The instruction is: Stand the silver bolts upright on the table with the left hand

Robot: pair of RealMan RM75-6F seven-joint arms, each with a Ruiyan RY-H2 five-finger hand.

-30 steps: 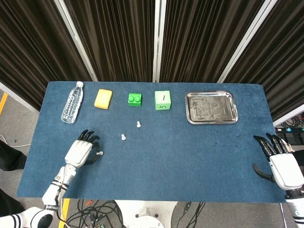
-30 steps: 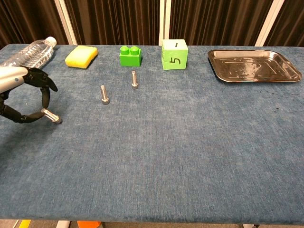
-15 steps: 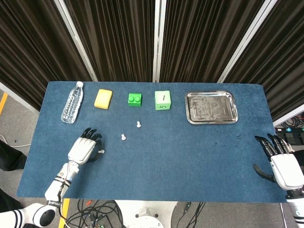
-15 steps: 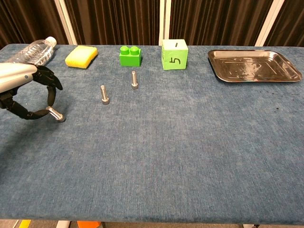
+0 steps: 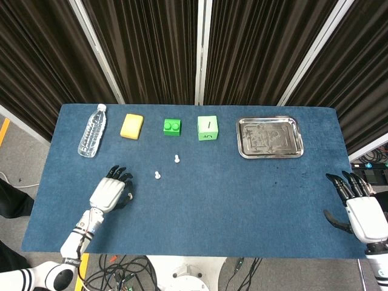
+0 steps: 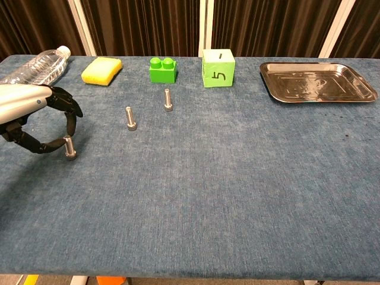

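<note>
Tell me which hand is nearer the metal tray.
Right. The right hand sits at the table's right edge, just below and right of the metal tray; the left hand is far across the table, next to a bolt.

Left hand (image 5: 111,193): pale silver-white shell over the back, smooth and rounded, black jointed fingers (image 5: 119,176) running out of it. Slim white forearm (image 5: 82,229) behind, ringed with dark bands, ending in a rounded white joint with a black band at the frame's bottom edge. From the chest view, same left hand (image 6: 37,122): glossy silver casing, matte black segmented fingers, black thumb. Right hand (image 5: 360,210): matching white shell, black fingers (image 5: 345,183) and black thumb, white wrist cuff with a dark ring below.
</note>
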